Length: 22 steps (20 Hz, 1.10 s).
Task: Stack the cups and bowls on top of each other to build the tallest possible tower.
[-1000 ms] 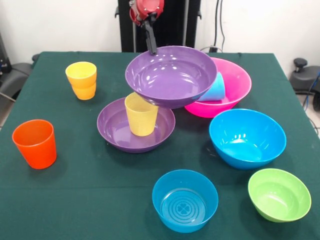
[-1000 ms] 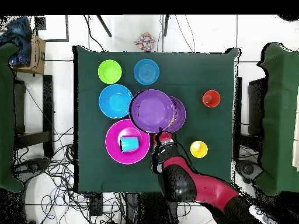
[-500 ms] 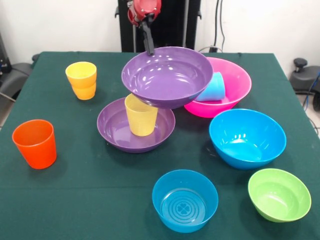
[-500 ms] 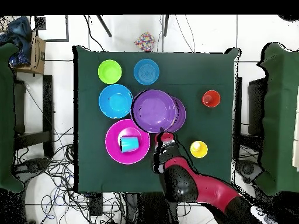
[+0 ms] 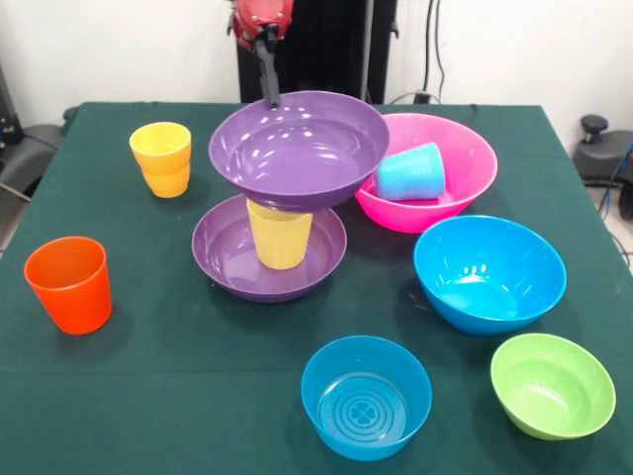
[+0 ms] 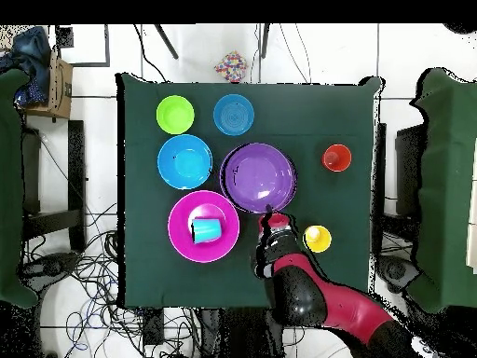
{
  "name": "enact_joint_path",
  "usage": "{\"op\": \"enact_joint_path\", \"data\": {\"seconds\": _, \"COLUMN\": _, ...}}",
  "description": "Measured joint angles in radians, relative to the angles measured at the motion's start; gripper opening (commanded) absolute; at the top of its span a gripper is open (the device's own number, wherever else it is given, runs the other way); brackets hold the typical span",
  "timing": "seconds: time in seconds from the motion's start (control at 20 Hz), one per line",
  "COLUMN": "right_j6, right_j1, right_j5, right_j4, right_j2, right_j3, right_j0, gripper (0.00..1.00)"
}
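While the gripper (image 5: 269, 89) hangs over the far middle of the worktop (image 5: 178, 396) in the front view, its fingers (image 5: 270, 84) pinch the far rim of the raised purple bowl (image 5: 297, 148), which sits level and in the air. Directly under that bowl stands the pale yellow ribbed cup (image 5: 280, 237), upright in the lower purple bowl (image 5: 237, 267); the raised bowl's base looks to be right at the cup's mouth, though I cannot tell whether they touch. To the right lies the pink bowl (image 5: 465, 158) with the light blue cup (image 5: 408, 172) on its side inside. I would judge the next move a short straight drop onto the cup.

From overhead, the raised purple bowl (image 6: 258, 176) covers the lower one and the cup almost wholly, so the three seem lined up. The gripper (image 6: 269, 214) bites the rim on the side nearest the arm (image 6: 317, 298). The pink bowl (image 6: 182, 238) lies beside it, the amber-yellow cups (image 6: 317, 239) on the other side.
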Motion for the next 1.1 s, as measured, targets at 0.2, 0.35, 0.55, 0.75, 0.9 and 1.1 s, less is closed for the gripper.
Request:
{"op": "enact_joint_path", "data": {"seconds": 0.2, "right_j6": 0.000, "right_j1": 0.000, "right_j5": 0.000, "right_j4": -0.012, "right_j2": 0.004, "right_j3": -0.001, "right_j0": -0.027, "gripper": 0.00}}
{"op": "enact_joint_path", "data": {"seconds": 0.35, "right_j6": 0.000, "right_j1": 0.000, "right_j5": 0.000, "right_j4": -0.016, "right_j2": 0.004, "right_j3": -0.002, "right_j0": -0.031, "gripper": 0.00}}
{"op": "enact_joint_path", "data": {"seconds": 0.55, "right_j6": 0.000, "right_j1": 0.001, "right_j5": 0.000, "right_j4": -0.025, "right_j2": 0.004, "right_j3": -0.005, "right_j0": -0.031, "gripper": 0.00}}
{"op": "enact_joint_path", "data": {"seconds": 0.75, "right_j6": 0.000, "right_j1": 0.014, "right_j5": 0.000, "right_j4": -0.037, "right_j2": 0.004, "right_j3": -0.010, "right_j0": -0.031, "gripper": 0.00}}
{"op": "enact_joint_path", "data": {"seconds": 0.9, "right_j6": 0.000, "right_j1": 0.026, "right_j5": 0.000, "right_j4": -0.046, "right_j2": 0.004, "right_j3": -0.016, "right_j0": -0.031, "gripper": 0.00}}
{"op": "enact_joint_path", "data": {"seconds": 1.1, "right_j6": 0.000, "right_j1": 0.047, "right_j5": 0.000, "right_j4": -0.067, "right_j2": 0.004, "right_j3": -0.025, "right_j0": -0.031, "gripper": 0.00}}
